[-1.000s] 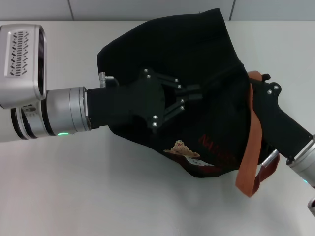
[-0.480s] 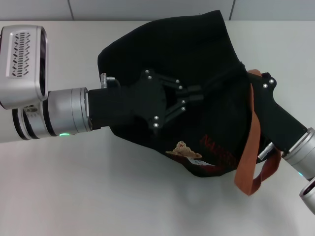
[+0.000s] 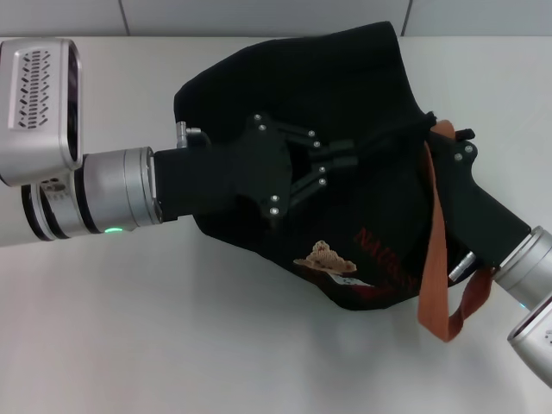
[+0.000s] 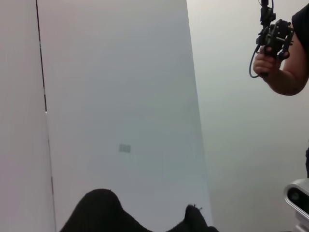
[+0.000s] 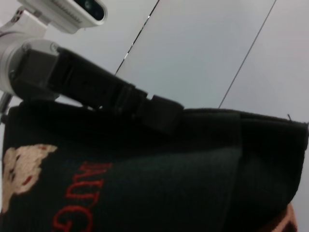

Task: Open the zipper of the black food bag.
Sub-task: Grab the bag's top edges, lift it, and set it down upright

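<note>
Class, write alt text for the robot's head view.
A black food bag lies on a white table. The left gripper reaches onto its top, and the right gripper is at its side by an orange-brown strap.

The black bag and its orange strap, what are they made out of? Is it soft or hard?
The black food bag looks like soft, matte woven cloth: it sags and folds and has no shine. The orange-brown strap looks like flat webbing or maybe fake leather; it hangs limp in a loop, so it is bendy. Which one, I cannot say for sure.
</note>
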